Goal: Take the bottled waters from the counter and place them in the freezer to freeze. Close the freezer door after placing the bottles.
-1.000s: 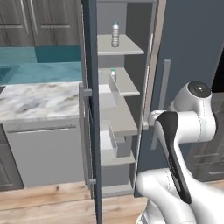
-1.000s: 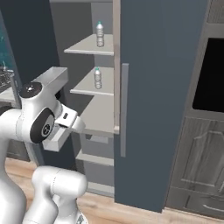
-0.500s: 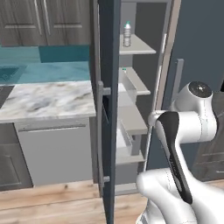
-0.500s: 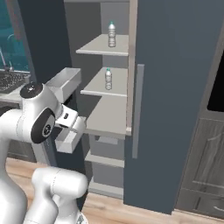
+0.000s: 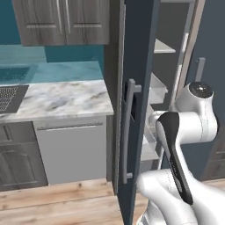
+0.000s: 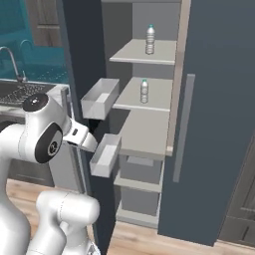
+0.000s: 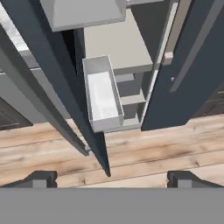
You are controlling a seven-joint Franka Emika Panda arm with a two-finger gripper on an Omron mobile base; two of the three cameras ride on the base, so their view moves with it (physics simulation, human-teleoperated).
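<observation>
Rendered home kitchen. Evidence: white-and-grey marble-patterned countertop [image 5: 57, 99] over grey cabinet fronts [image 5: 72, 149], grey woodgrain wall cabinets [image 5: 61, 22], teal backsplash [image 5: 52, 70], light wood plank floor [image 7: 144, 153]. Tall dark blue-grey freezer [image 6: 144, 134] with pale shelves stands open; curved metal tap [image 6: 12, 62], probably over a sink, at the far left.

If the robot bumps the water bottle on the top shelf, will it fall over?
Probably, yes. The bottled water on the top shelf stands upright, tall and narrow on a small base, so a nudge near its cap would likely tip it. It looks round, so once down it may roll along the flat shelf. Being small clear plastic, it should be fairly light.
</observation>
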